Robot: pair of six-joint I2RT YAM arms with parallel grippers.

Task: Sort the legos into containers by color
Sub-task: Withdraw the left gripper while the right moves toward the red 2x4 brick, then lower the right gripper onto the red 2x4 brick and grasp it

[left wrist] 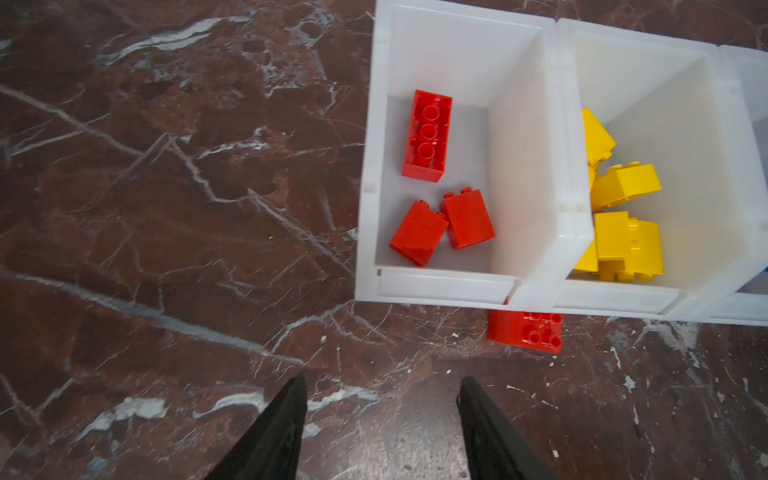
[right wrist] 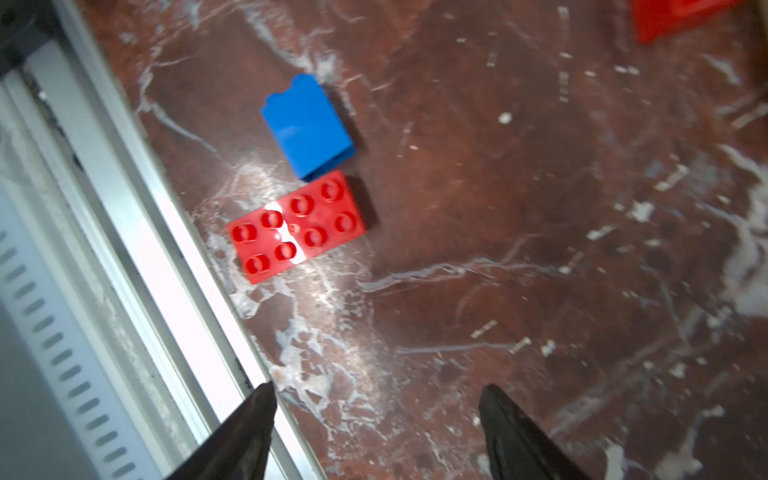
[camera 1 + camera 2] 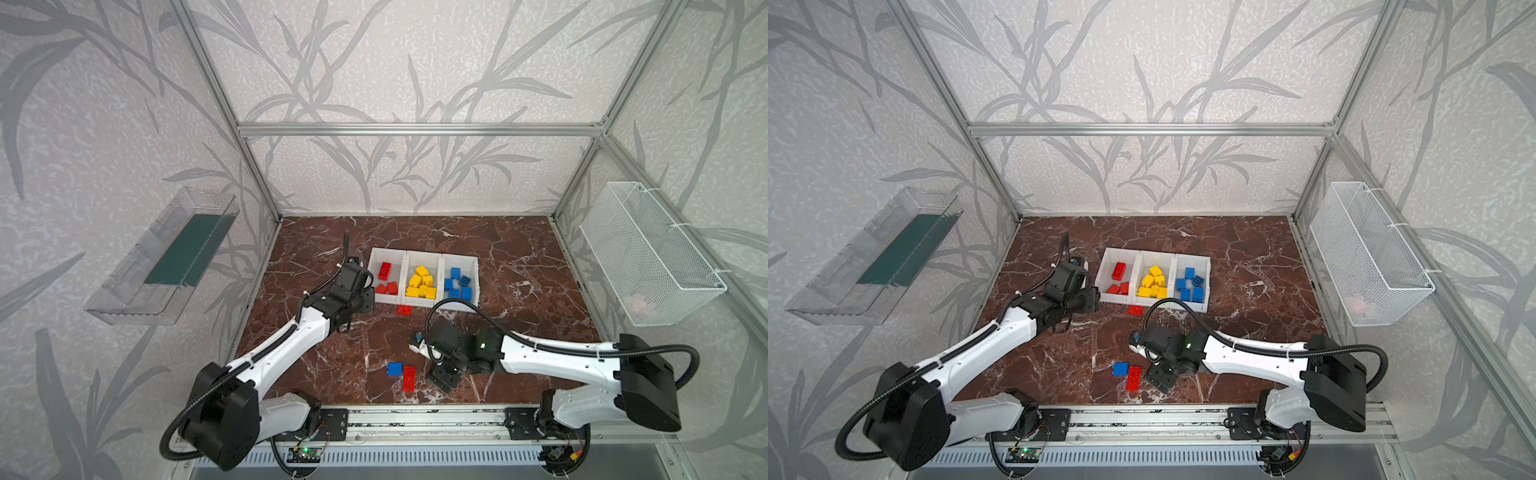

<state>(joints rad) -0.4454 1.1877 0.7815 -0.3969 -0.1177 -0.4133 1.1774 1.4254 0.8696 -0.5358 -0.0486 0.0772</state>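
Found the worktop (image 3: 519,257) reddish-brown, marbled with white veins. Recorded the containers (image 3: 424,254) as plain white, with red legos (image 3: 385,271), yellow legos (image 3: 422,282) and blue legos (image 3: 457,284), one colour per bin. Noted a loose red brick (image 3: 404,310), a blue brick (image 2: 307,124) and a red studded brick (image 2: 297,226) on the marble. Logged left claw (image 1: 382,415) and right claw (image 2: 378,411) as black, walls (image 3: 415,62) pale grey with darker grey leaf print, wire basket (image 3: 648,266) white, tray (image 3: 183,257) clear with green base.
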